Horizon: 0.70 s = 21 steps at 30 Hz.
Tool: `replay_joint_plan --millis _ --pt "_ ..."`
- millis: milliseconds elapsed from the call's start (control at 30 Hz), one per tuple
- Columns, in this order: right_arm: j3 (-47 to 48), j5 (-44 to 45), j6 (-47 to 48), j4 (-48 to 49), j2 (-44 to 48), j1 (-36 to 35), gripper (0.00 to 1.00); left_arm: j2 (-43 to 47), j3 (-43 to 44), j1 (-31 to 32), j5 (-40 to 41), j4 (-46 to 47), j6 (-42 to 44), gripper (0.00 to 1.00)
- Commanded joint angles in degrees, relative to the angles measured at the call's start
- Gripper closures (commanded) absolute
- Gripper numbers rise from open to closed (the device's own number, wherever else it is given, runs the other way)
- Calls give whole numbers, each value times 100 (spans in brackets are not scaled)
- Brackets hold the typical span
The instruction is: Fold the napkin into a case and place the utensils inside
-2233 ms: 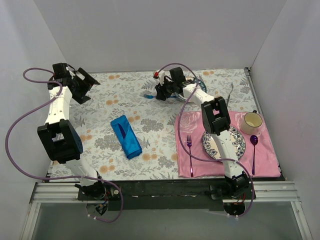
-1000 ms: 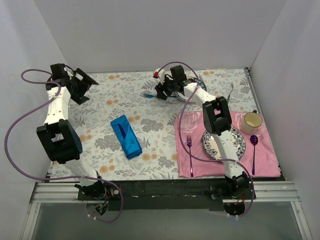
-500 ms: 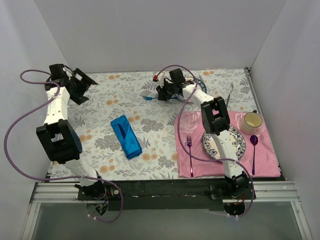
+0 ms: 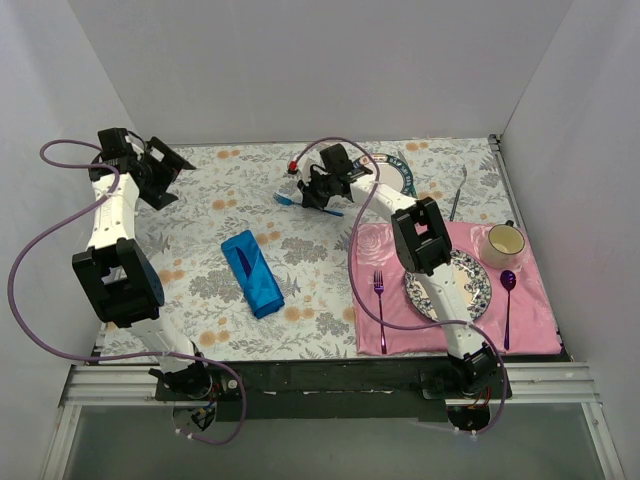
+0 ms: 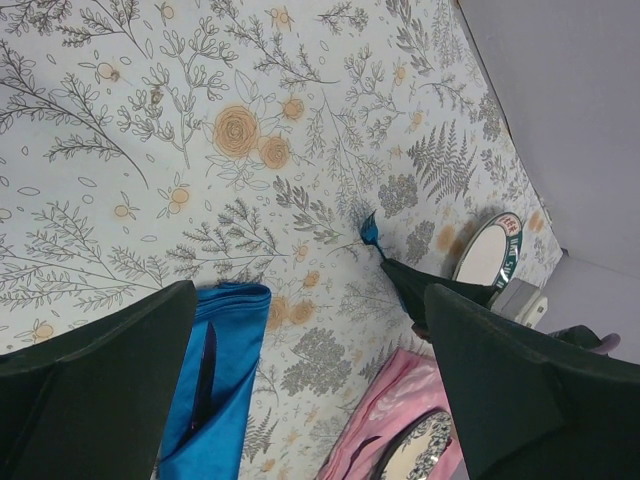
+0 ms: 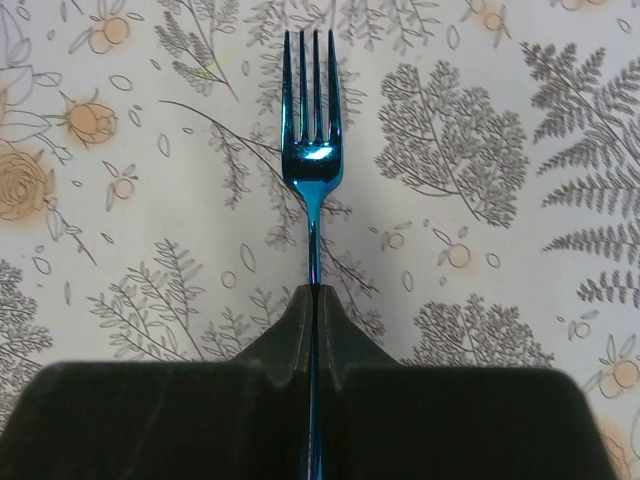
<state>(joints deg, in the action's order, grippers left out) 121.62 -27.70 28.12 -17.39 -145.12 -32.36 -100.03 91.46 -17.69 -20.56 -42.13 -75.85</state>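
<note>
Where the floral tablecloth (image 4: 230,180) runs back to plain grey walls (image 4: 300,70) on three sides, the right gripper (image 6: 316,300) has its fingers pressed together on the handle of the light-blue fork (image 6: 312,160), over the far middle of the table. The left gripper (image 4: 170,178) hangs spread wide at the far left. The case (image 4: 252,272) lies flat left of centre, well apart from the pink placemat (image 4: 535,315).

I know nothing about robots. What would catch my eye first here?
A shiny blue fork pinched between the right fingers at the far middle of the flowered table. Next, the bright blue folded napkin lying left of centre, and the pink placemat at the near right.
</note>
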Motion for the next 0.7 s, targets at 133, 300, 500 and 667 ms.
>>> replay_joint_plan --millis 133,300,500,667 --pt "-77 485 211 -871 274 -385 84 150 74 -103 -106 -120 53 2" --pt "-121 942 616 -1188 344 -500 67 212 13 -103 -177 -32 132 2" --pt "-95 1065 687 -1487 203 -508 83 509 -365 -111 -440 512 211 2" --pt "-77 1030 467 -1277 291 -499 99 800 -813 -103 -695 1127 790 2"
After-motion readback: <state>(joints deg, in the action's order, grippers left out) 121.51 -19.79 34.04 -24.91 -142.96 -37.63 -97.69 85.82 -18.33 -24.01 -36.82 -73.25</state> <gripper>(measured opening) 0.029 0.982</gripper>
